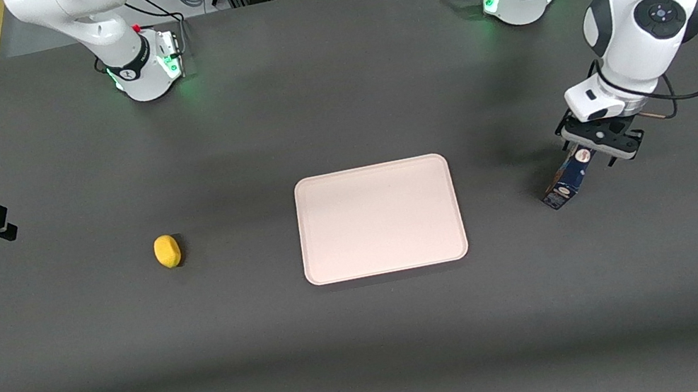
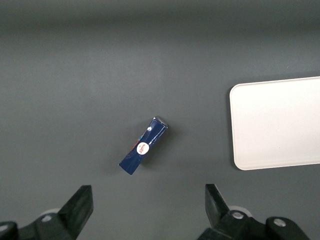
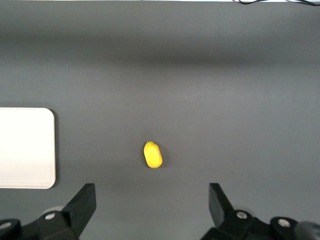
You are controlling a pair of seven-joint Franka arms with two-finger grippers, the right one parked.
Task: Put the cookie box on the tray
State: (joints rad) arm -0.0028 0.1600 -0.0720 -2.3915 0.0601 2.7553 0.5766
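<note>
The small dark navy-blue rectangular cardboard cookie box with a white round logo lies flat on the dark grey table surface, toward the working arm's end of the table and well apart from the large flat pale pinkish-white rectangular tray with rounded corners and a low raised rim. The box is set at a slant relative to the tray's edges. The left arm's black two-finger gripper is positioned directly above the box, overlapping one end of it in the front view. In the left wrist view the gripper has its two fingers spread wide apart, with the cookie box lying on the table between and below them, not touched by either finger. The tray is bare. A small yellow rounded lump rests on the table toward the parked arm's end, well apart from the tray.
</note>
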